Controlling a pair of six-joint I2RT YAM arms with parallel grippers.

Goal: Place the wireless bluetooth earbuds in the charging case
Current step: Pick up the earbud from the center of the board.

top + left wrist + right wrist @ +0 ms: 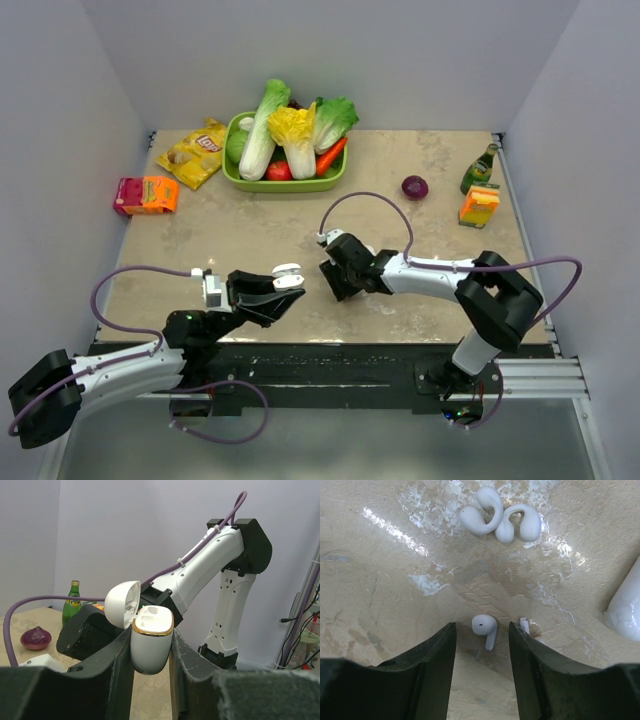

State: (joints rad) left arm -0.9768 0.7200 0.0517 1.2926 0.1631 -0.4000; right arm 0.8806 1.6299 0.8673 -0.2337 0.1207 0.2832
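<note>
Left wrist view: the charging case (pixel 148 647) is held upright between the fingers of the left claw (pixel 283 288), which is closed against its sides, and the lid (pixel 122 605) is swung open. The wells appear unfilled (only part of the interior is shown, so this is not certain).

Right wrist view: one earbud (pixel 484 625) is seen lying on the tabletop (pixel 395 605) between the parted fingers of the right claw (pixel 481 632). Nothing is gripped, and no contact with the earbud can be made out.

Progress is judged early: the case is presented and opened, neither earbud is seated, and the first pick is not yet made. Grasp, carry and insertion remain to be done, twice over.

Unclear items:
- A small white tip (pixel 524 625) just beside the right finger is taken as possibly the second earbud, mostly hidden.
- Two curled white pieces (pixel 500 517) farther off are not identified.
- A white rounded form (pixel 626 607) is cut off at the frame edge.
</note>
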